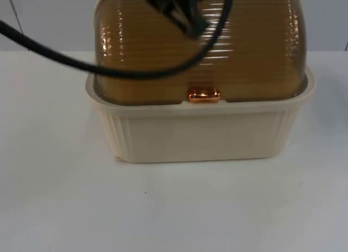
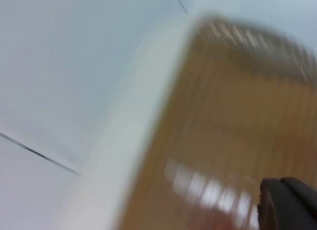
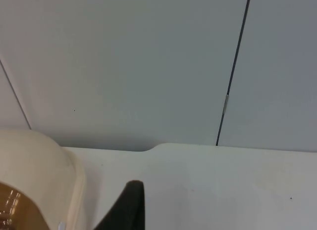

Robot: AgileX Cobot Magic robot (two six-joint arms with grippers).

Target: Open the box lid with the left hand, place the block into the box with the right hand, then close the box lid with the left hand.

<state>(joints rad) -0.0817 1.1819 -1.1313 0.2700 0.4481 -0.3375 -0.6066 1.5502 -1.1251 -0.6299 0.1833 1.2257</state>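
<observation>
A box stands in the middle of the table in the top view. It has a cream ribbed base (image 1: 196, 135) and a domed amber see-through lid (image 1: 244, 51). The lid is down, and its gold latch (image 1: 204, 95) sits at the front rim. My left gripper (image 1: 182, 13) hovers over the top of the lid. In the blurred left wrist view, the left gripper (image 2: 290, 205) is close above the amber lid (image 2: 223, 141) and the box's cream rim (image 2: 124, 155). My right gripper (image 3: 126, 205) hangs over the table beside a cream corner of the box (image 3: 44, 165).
White table (image 1: 163, 208) lies in front of the box and on both sides of it. A black cable (image 1: 54, 56) arcs across the lid's left side. The grey partition wall (image 3: 148, 66) rises behind the table's far edge.
</observation>
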